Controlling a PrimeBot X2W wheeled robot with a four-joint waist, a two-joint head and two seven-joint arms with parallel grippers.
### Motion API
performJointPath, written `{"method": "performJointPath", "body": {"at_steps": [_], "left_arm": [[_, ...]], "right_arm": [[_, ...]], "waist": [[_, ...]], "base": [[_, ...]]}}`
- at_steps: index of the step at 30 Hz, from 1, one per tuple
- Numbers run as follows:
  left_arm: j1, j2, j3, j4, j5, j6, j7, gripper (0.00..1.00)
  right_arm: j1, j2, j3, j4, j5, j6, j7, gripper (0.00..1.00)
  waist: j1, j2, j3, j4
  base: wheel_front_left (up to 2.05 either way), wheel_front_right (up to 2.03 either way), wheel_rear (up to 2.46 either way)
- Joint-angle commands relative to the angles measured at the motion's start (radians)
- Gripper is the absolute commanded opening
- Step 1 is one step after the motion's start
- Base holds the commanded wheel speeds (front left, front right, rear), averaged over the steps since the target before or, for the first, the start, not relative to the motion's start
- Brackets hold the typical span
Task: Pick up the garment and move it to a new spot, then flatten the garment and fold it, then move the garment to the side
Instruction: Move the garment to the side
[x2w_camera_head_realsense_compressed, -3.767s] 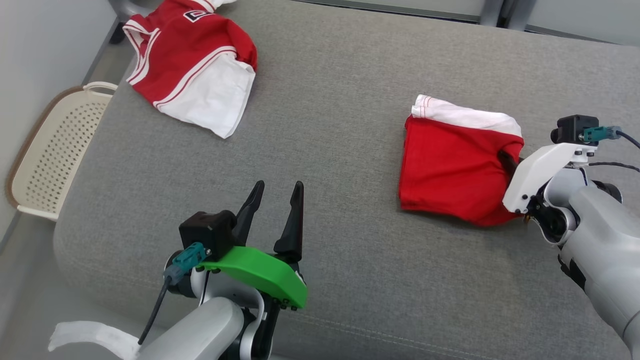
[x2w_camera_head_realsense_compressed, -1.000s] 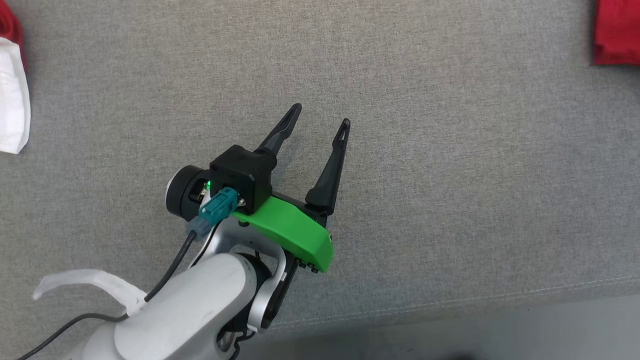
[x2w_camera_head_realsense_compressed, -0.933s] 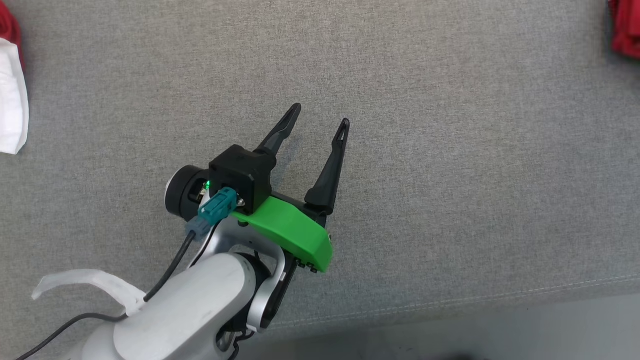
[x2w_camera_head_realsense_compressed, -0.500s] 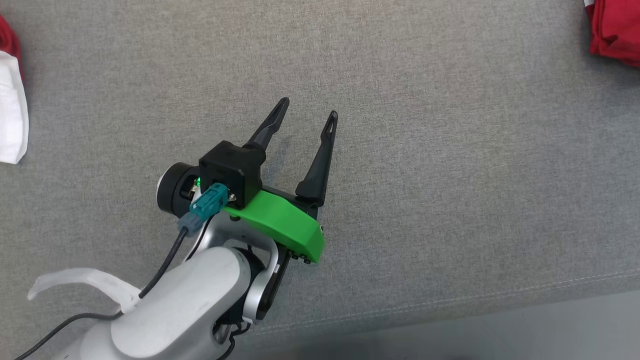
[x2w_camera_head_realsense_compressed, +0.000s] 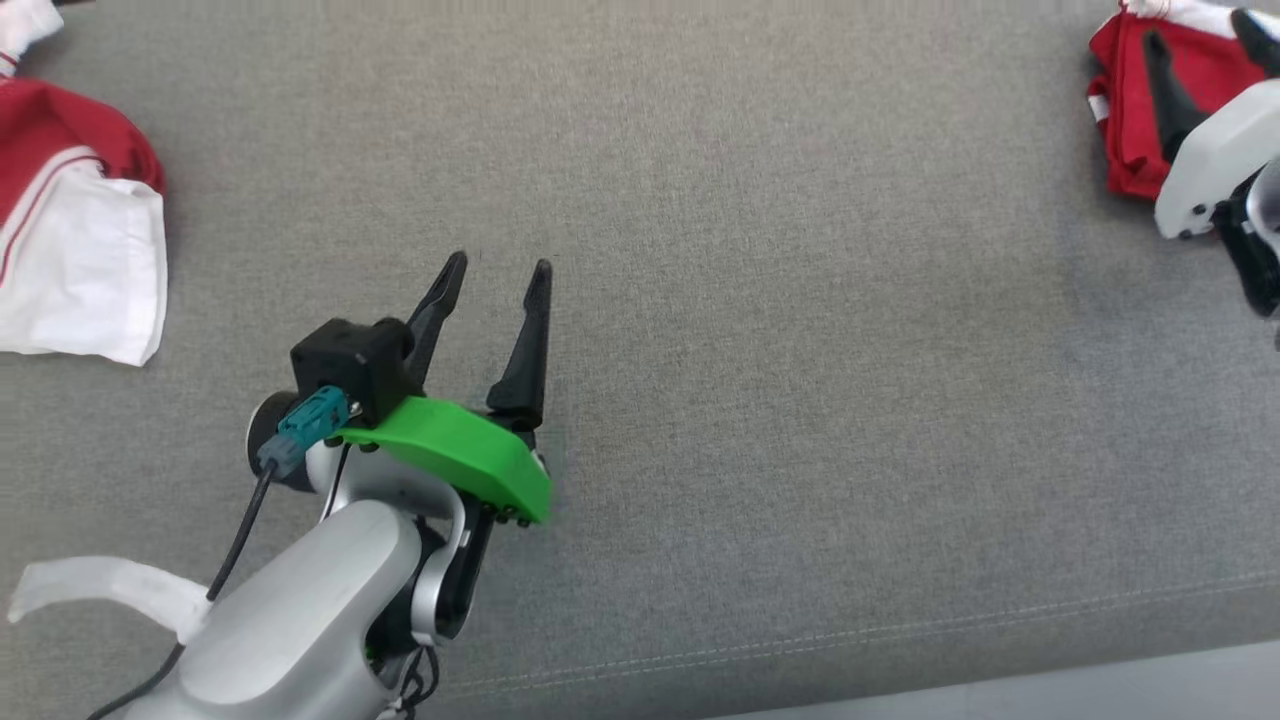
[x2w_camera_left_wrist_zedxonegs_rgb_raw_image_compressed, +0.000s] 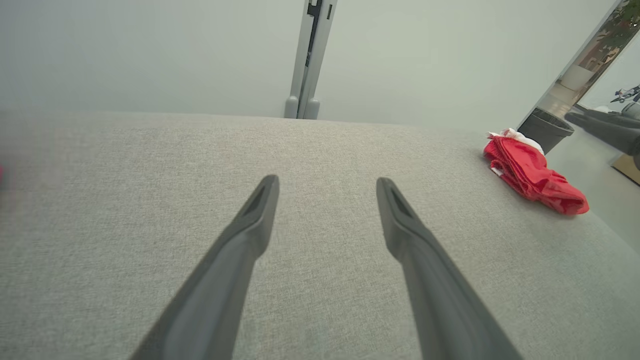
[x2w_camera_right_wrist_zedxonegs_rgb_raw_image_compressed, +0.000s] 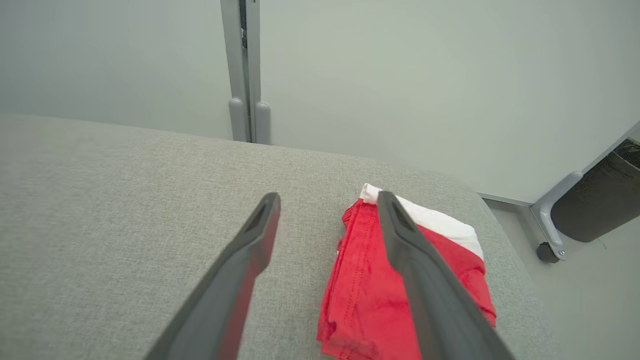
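The folded red-and-white garment (x2w_camera_right_wrist_zedxonegs_rgb_raw_image_compressed: 365, 300) lies near the grey cushion's (x2w_camera_head_realsense_compressed: 800, 350) right end. The right gripper (x2w_camera_right_wrist_zedxonegs_rgb_raw_image_compressed: 328, 197) is over it, fingers spread, pinching nothing. The left gripper (x2w_camera_head_realsense_compressed: 500, 262) hovers mid-cushion, fingers spread and empty. A second garment (x2w_camera_head_realsense_compressed: 70, 250) lies crumpled far left

Head view: steeply down on grey cushion (x2w_camera_head_realsense_compressed: 800, 300). Wrist views: low, skimming it toward wall (x2w_camera_left_wrist_zedxonegs_rgb_raw_image_compressed: 150, 50); all share folded garment (x2w_camera_left_wrist_zedxonegs_rgb_raw_image_compressed: 530, 175).

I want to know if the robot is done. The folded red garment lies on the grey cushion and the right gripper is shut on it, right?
Not quite. The folded red garment does lie on the grey cushion, but the right gripper is open, its jaws spread, pinching nothing. The right wrist view shows it.
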Motion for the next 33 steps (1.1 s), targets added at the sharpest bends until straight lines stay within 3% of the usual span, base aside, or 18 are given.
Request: {"method": "performJointPath", "body": {"at_steps": [1,10,17,22,27,33], "left_arm": [[0.039,0.020,0.014,0.029,-0.009,-0.017,-0.022,1.00],[0.178,0.069,0.097,0.086,-0.048,-0.032,-0.073,1.00],[0.301,0.088,0.178,0.091,-0.011,-0.036,-0.084,1.00],[0.395,0.093,0.262,0.083,0.046,-0.047,-0.083,1.00],[0.486,0.082,0.337,0.078,0.090,-0.090,-0.083,1.00],[0.526,0.085,0.361,0.102,0.098,-0.123,-0.082,1.00]], "right_arm": [[0.056,0.006,0.009,-0.023,0.022,-0.001,-0.006,1.00],[0.186,0.053,-0.007,-0.077,0.047,-0.001,-0.035,1.00],[0.301,0.119,-0.085,-0.126,0.015,-0.001,-0.058,1.00],[0.402,0.172,-0.202,-0.213,-0.065,-0.001,-0.058,1.00],[0.558,0.242,-0.349,-0.314,-0.197,-0.001,-0.059,1.00],[0.698,0.323,-0.485,-0.428,-0.332,-0.001,-0.023,1.00]], "waist": [[0.0000,0.0000,-0.114,0.035],[0.0000,0.0000,-0.243,0.057],[0.0000,0.0000,-0.326,0.070],[0.0000,0.0000,-0.352,0.070],[0.0000,0.0000,-0.374,0.073],[0.0000,0.0000,-0.390,0.074]], "base": [[0.00,0.00,0.00],[0.00,0.00,0.00],[0.00,0.00,0.00],[0.00,0.00,0.00],[0.00,0.00,0.00],[0.00,0.00,0.00]]}}
